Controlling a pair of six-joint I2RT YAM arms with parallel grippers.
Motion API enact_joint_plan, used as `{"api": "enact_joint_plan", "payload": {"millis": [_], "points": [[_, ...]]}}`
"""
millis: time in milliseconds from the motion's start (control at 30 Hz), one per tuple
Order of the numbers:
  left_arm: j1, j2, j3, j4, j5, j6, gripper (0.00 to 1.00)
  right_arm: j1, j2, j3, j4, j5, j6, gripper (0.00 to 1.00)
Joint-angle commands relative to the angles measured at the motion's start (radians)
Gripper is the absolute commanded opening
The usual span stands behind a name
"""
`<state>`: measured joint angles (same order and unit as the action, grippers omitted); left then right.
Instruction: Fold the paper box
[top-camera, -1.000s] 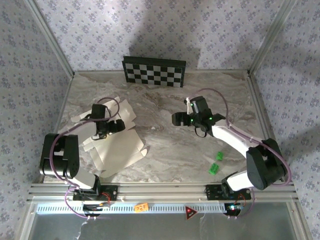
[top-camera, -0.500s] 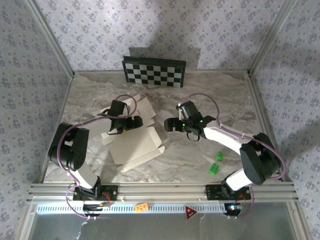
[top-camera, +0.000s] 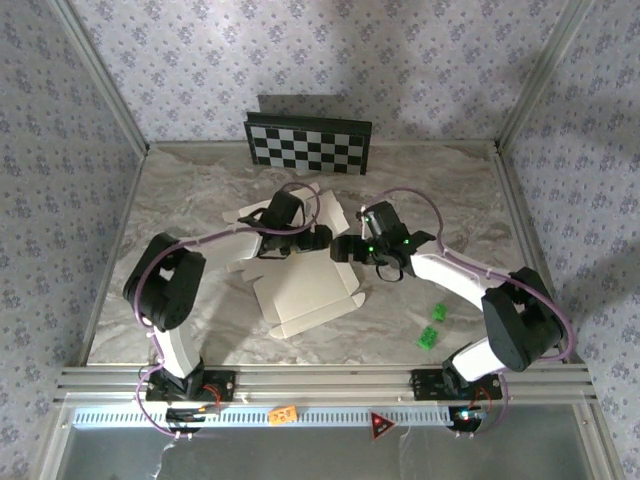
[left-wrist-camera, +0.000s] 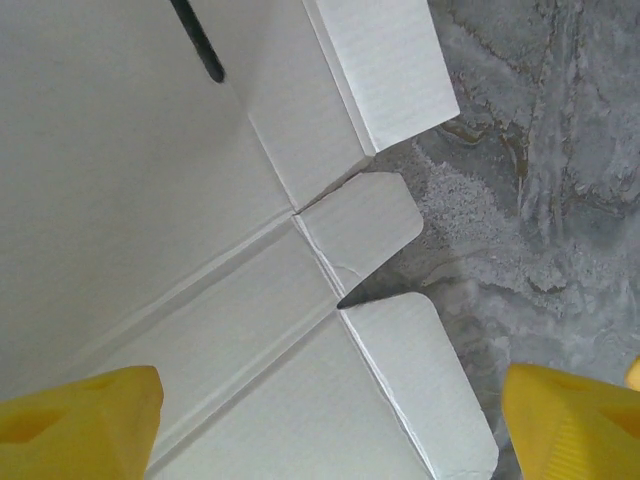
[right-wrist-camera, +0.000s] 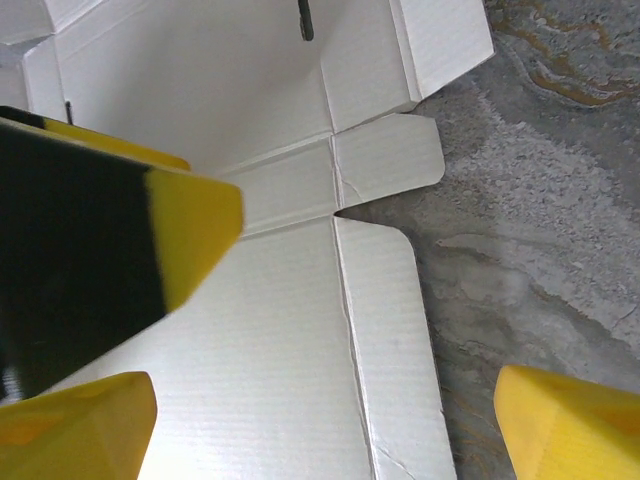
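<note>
The paper box (top-camera: 308, 292) lies flat and unfolded on the marble table, cream-white face up, flaps spread. My left gripper (top-camera: 320, 238) reaches across its far right corner, open. In the left wrist view its yellow fingertips (left-wrist-camera: 80, 425) straddle a creased panel and a rounded flap (left-wrist-camera: 420, 390) of the paper box (left-wrist-camera: 150, 200). My right gripper (top-camera: 343, 249) faces it from the right, almost tip to tip, and is also open. In the right wrist view its fingers (right-wrist-camera: 570, 425) stand wide over the paper box (right-wrist-camera: 250, 370), with a black-and-yellow finger of the left gripper (right-wrist-camera: 110, 240) at the left.
A black-and-white checkerboard panel (top-camera: 308, 143) leans on the back wall. Two small green pieces (top-camera: 432, 327) lie on the table near the right arm's base. Aluminium posts and patterned walls close in both sides.
The left arm has swung far to the right, and the flat box has slid right along with it. The right gripper has shifted a little left toward it. Both stay open.
</note>
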<state>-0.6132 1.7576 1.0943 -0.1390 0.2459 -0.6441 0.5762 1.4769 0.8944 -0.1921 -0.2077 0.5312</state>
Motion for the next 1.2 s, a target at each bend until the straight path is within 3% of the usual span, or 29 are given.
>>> {"api": "enact_joint_plan", "payload": {"millis": [0, 333, 633, 900, 1167], "points": [[0.009, -0.127, -0.023, -0.098, -0.062, 0.042, 0.88, -0.023, 0.006, 0.015, 0.031, -0.096, 0.014, 0.89], [0.010, -0.352, -0.228, -0.244, -0.069, 0.083, 0.89, -0.039, 0.277, 0.256, -0.001, -0.301, -0.039, 0.81], [0.010, -0.411, -0.361, -0.234, -0.071, 0.031, 0.89, -0.036, 0.500, 0.422, 0.014, -0.388, -0.027, 0.79], [0.015, -0.387, -0.434, -0.208, -0.067, 0.013, 0.88, -0.045, 0.514, 0.352, 0.023, -0.381, 0.004, 0.77], [0.017, -0.349, -0.439, -0.163, -0.032, 0.012, 0.87, -0.075, 0.377, 0.160, 0.064, -0.337, 0.037, 0.76]]}}
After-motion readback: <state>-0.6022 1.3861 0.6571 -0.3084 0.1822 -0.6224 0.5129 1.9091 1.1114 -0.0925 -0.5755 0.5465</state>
